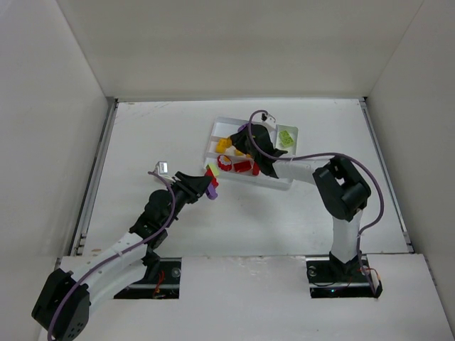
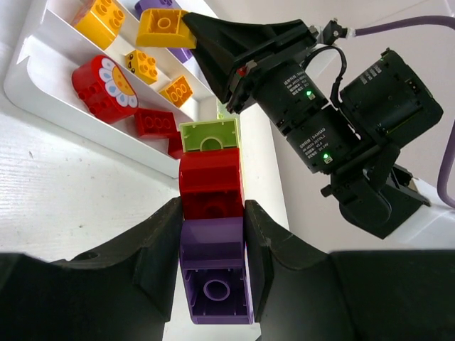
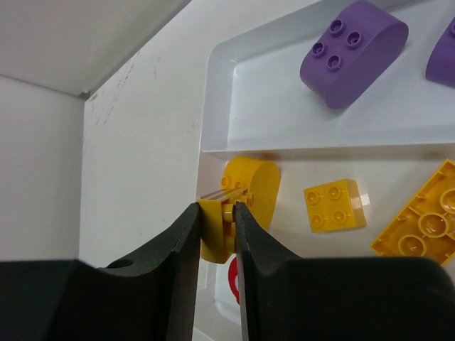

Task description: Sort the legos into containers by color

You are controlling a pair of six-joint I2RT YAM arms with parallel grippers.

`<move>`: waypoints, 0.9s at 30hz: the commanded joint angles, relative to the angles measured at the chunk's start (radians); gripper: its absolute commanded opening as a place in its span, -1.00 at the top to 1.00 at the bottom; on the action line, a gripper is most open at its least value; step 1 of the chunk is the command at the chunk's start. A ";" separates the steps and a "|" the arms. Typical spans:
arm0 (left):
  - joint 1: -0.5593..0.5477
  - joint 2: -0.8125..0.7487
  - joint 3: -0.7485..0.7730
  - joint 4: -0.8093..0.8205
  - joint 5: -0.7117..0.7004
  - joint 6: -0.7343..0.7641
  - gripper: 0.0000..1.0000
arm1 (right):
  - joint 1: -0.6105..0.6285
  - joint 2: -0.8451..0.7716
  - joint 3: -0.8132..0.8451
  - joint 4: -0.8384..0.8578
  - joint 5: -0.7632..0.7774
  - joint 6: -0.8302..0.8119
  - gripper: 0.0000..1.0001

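Both arms mid-sort, each gripping bricks at the tray.
Top view: the left gripper point(image 1: 206, 188) held a stack point(image 1: 212, 180) just beside the tray point(image 1: 222, 122); the right gripper point(image 1: 237, 147) hung over it. Left wrist: jaws clamped a purple-red-green stack point(image 2: 211, 192), which likely needs pulling apart. Both wrist views showed the right jaws pinching a yellow brick point(image 3: 215, 238) above the yellow slot point(image 3: 298, 170); release probably next.

Robotics lab test cell, prob.: bare white table point(image 1: 156, 135) boxed by white panel walls point(image 1: 234, 50) on 3 sides, left arm point(image 1: 114, 252) & right arm point(image 1: 345, 192) bolted at near edge, exposed purple cable point(image 2: 405, 25).
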 commanded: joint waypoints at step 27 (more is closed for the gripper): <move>-0.025 0.030 -0.031 0.238 0.134 -0.103 0.63 | -0.038 -0.493 -0.369 0.073 -0.198 -0.093 -0.38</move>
